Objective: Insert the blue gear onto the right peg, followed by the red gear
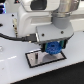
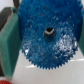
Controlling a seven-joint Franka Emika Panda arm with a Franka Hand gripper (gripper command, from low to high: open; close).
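Note:
In the exterior view my gripper (image 1: 51,49) hangs just over the grey plate (image 1: 37,60) with its black border, shut on the blue gear (image 1: 52,48). The wrist view is almost filled by the blue gear (image 2: 46,35), a toothed disc with a hole in its centre hub, held between my two fingers (image 2: 8,42) at either side. A sliver of the red gear (image 2: 4,81) peeks into one corner of the wrist view. The right peg is hidden under the gear and the gripper.
The plate lies on a white table (image 1: 15,70). The arm's white body (image 1: 37,17) and a black cable (image 1: 12,36) fill the upper part of the exterior view.

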